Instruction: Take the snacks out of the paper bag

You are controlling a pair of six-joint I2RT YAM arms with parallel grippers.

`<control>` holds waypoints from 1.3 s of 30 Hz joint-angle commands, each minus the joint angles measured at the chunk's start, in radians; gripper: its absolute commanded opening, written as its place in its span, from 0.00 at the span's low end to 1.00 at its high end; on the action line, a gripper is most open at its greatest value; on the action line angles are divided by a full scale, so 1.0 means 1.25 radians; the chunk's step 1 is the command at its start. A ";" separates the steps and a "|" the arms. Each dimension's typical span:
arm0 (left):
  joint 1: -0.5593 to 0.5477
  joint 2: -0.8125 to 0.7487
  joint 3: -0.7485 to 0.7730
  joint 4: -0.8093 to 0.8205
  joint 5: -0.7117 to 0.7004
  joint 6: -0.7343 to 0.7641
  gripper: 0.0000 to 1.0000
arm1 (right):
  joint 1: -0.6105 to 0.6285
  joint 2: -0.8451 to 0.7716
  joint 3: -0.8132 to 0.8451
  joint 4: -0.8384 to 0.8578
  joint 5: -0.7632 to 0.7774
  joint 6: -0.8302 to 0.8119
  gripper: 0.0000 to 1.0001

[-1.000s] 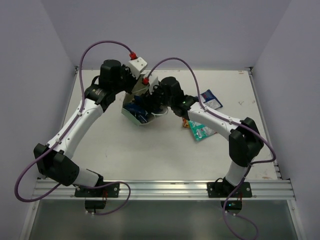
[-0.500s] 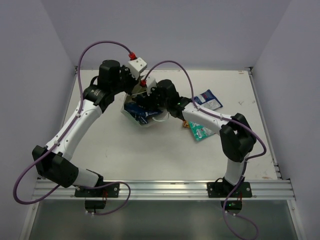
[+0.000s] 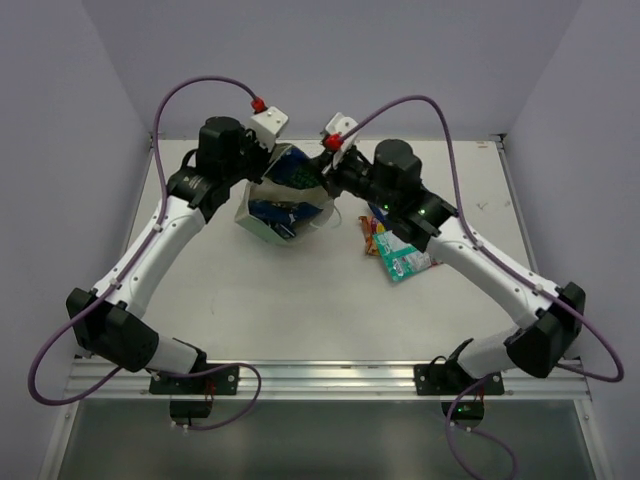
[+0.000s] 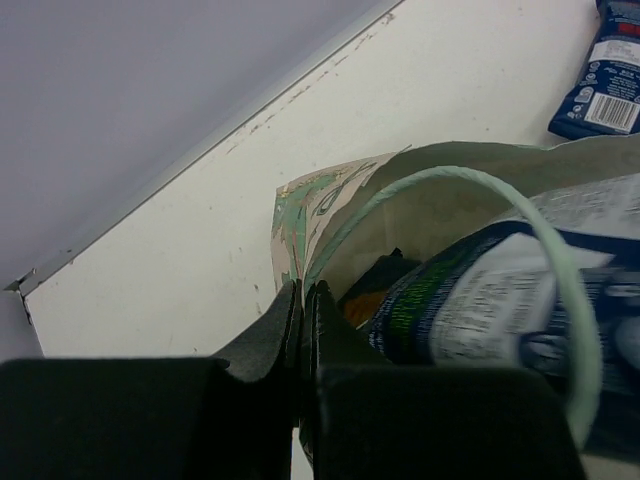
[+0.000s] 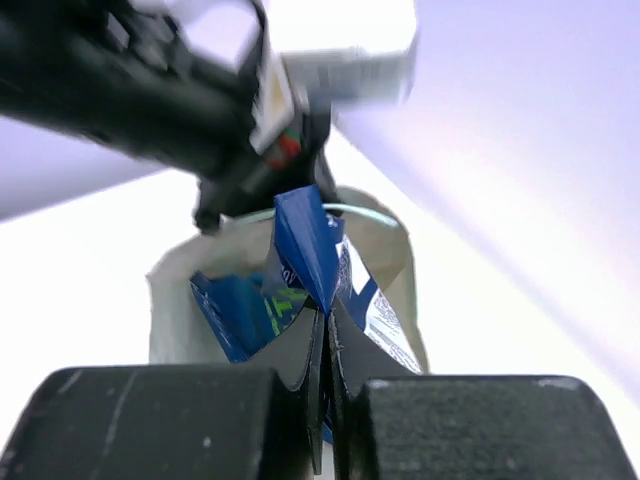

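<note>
The mint-green paper bag (image 3: 262,222) lies tilted at the back of the table with its mouth open. My left gripper (image 3: 260,180) is shut on its rim (image 4: 292,215), its jaws (image 4: 303,300) pinched on the paper edge. My right gripper (image 3: 325,180) is shut on a blue snack packet (image 3: 296,168), lifted out above the bag's mouth (image 5: 308,235). More blue packets (image 5: 228,308) show inside the bag (image 5: 175,300). A teal packet (image 3: 405,263) and an orange-red one (image 3: 372,238) lie on the table to the right. Another blue packet (image 4: 608,72) lies behind the teal one.
The bag's green loop handle (image 4: 545,235) arches over the mouth. A raised wall edge (image 3: 505,150) bounds the table at the back and sides, and a metal rail (image 3: 320,375) at the front. Purple cables (image 3: 200,90) arc above both arms.
My right gripper closed on a blue packet inside the bag and drew it up and out toward the right. The right arm swung outward. The left gripper kept its hold on the rim.
</note>
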 commanded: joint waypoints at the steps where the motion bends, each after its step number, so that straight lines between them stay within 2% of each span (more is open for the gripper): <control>1: -0.003 0.000 0.047 0.070 -0.037 -0.023 0.00 | 0.005 -0.104 0.002 0.007 0.021 -0.062 0.00; 4: -0.004 0.018 0.057 0.063 -0.089 -0.022 0.00 | 0.003 -0.151 -0.022 0.025 0.096 -0.095 0.00; 8: -0.002 0.034 0.064 0.057 -0.164 -0.017 0.00 | -0.022 -0.202 -0.058 0.023 0.255 -0.101 0.00; 13: 0.004 0.060 0.077 0.049 -0.243 -0.011 0.00 | -0.041 -0.243 -0.127 0.016 0.400 0.005 0.00; 15: 0.009 0.070 0.090 0.046 -0.284 -0.011 0.00 | -0.043 -0.252 -0.178 0.008 0.420 0.040 0.00; 17: 0.018 0.073 0.097 0.047 -0.308 -0.014 0.00 | -0.043 -0.250 -0.227 -0.039 0.397 0.070 0.00; 19: 0.024 0.072 0.100 0.052 -0.312 -0.014 0.00 | -0.040 -0.246 -0.270 -0.047 0.314 0.133 0.00; 22: 0.029 0.064 0.096 0.063 -0.299 -0.005 0.00 | -0.030 -0.223 -0.358 -0.001 0.183 0.193 0.00; 26: 0.029 0.054 0.091 0.069 -0.283 0.006 0.00 | 0.031 -0.155 -0.404 0.081 0.098 0.222 0.01; 27: 0.029 0.049 0.089 0.073 -0.281 0.011 0.00 | 0.039 -0.137 -0.393 0.077 0.078 0.225 0.17; 28: 0.030 0.045 0.081 0.074 -0.276 0.015 0.00 | 0.048 -0.109 -0.378 0.047 0.061 0.225 0.25; 29: 0.030 0.038 0.079 0.074 -0.274 0.022 0.00 | 0.059 -0.101 -0.343 0.029 0.028 0.224 0.40; 33: 0.030 0.002 0.044 0.085 -0.251 0.046 0.00 | 0.063 -0.147 -0.300 -0.041 0.048 0.214 0.73; 35: 0.030 -0.020 0.020 0.087 -0.220 0.064 0.00 | 0.062 -0.195 -0.266 -0.071 0.087 0.183 0.80; 39: 0.029 -0.047 -0.012 0.080 -0.161 0.081 0.00 | 0.058 -0.257 -0.169 -0.145 0.103 0.073 0.80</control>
